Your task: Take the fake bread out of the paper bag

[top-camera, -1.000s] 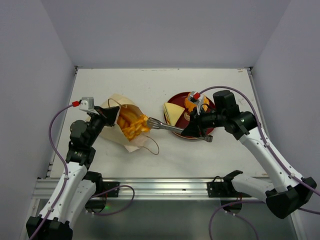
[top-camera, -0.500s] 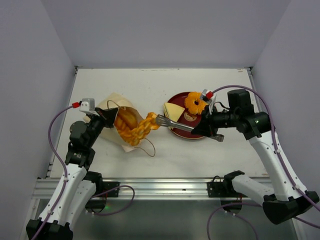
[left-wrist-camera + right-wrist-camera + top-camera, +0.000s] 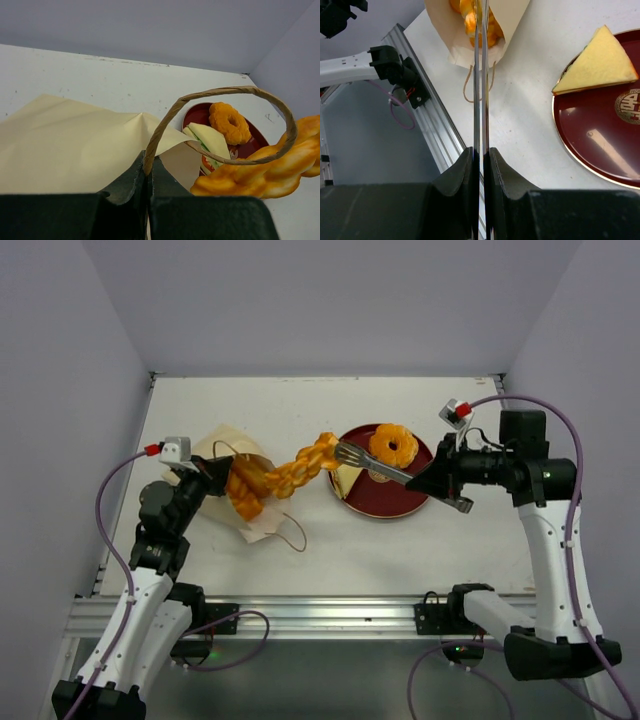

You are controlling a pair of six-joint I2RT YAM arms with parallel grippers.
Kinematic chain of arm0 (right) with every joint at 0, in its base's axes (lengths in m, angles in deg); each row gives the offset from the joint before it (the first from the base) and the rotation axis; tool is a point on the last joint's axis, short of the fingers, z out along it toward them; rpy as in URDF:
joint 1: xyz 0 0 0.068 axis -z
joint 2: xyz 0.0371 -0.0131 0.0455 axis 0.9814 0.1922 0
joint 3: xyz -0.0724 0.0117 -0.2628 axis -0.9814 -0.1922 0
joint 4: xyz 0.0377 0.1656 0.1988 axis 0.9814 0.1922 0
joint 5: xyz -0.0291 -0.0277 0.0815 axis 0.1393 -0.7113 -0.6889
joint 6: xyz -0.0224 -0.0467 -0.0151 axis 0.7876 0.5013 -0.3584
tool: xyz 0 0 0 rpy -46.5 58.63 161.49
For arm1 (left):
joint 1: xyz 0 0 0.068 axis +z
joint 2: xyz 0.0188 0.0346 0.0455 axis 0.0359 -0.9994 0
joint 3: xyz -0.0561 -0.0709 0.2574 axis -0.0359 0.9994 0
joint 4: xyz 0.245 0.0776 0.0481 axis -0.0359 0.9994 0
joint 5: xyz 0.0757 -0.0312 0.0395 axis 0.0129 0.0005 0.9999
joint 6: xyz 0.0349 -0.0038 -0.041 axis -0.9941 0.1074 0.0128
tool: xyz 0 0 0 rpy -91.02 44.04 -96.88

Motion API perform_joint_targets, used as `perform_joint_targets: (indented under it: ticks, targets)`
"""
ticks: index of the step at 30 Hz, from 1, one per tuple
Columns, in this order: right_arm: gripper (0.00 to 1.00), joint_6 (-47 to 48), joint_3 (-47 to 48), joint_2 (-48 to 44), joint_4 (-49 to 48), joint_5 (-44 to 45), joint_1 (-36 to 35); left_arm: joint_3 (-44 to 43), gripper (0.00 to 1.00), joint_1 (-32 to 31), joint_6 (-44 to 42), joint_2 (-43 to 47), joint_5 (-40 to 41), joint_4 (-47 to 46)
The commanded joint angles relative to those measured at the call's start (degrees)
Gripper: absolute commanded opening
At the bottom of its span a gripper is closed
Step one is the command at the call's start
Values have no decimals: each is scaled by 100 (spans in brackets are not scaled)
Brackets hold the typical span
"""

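At the far left, the left gripper (image 3: 148, 175) is clamped narrow on the rim of the paper bag (image 3: 75, 145), right where one brown loop handle (image 3: 226, 92) rises out from between its jaws. That holds the bag up by its rim, tipped over, with its mouth turned toward the right. The braided loaf (image 3: 295, 472) stretches out of that mouth. Its long axis slants from low left at the bag to high right. Its left end is at or just inside the opening, where more orange shows, and I cannot tell whether that is the loaf's own tail or another piece. Its right end is pinched in the tips of metal tongs (image 3: 400, 473). Just beyond the pinched end lies the red plate (image 3: 385, 502), which already carries the ring doughnut (image 3: 393, 445) and a wedge of pale sandwich (image 3: 597, 60). The tongs run on rightward over the plate to the right gripper (image 3: 481, 155), whose jaws are squeezed shut on the handles. The right arm alone holds the loaf, and the plate lies between it and the bag. The pull therefore looks to run along the loaf's own axis, rightward and away from the mouth, until the trailing end clears the paper.
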Motion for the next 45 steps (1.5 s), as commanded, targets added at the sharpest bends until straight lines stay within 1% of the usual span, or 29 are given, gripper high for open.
perform_joint_targets:
  ticks: [1,7,11,13,18,25,31,35,37,38,40,41,43,44,45]
  targets:
    - [0,450,452,157,524,-817,472,-277,0,-14,-236,64,215,1]
    - [0,1030,997,456,1245,-914,957,-356,0,-14,-438,11,320,159]
    - [0,1469,1384,667,1859,-1142,1361,-356,0,-14,-518,29,347,195]
    - [0,1558,1516,755,1992,-1204,1537,-338,0,-14,-526,64,338,221]
    - [0,1611,1429,852,2019,-1108,1976,-356,0,-14,-588,152,285,265]
    - [0,1488,1043,975,1984,-879,2635,-400,0,-14,-658,284,206,362]
    - [0,847,525,1160,1703,-914,3145,-364,0,-14,-693,371,180,423]
    - [0,84,102,1274,1308,-1010,3365,-338,0,-14,-711,442,180,476]
    - [0,-163,-169,1318,1202,-1204,3532,-347,0,-14,-702,459,154,494]
    - [0,-495,-267,1318,1036,-1256,3620,-356,0,-14,-702,468,145,502]
    - [0,-770,-564,1283,860,-1300,3726,-364,0,-14,-693,486,136,511]
    - [0,-1137,-688,1239,537,-1318,3778,-364,0,-14,-693,503,136,511]
    - [0,-1411,-978,1160,254,-1275,3928,-373,0,-14,-685,504,127,520]
    - [0,-1883,-1101,1047,-139,-1266,4033,-382,0,-14,-693,504,127,529]
    - [0,-2044,-1190,1002,-274,-1257,4086,-391,0,-14,-693,504,127,529]
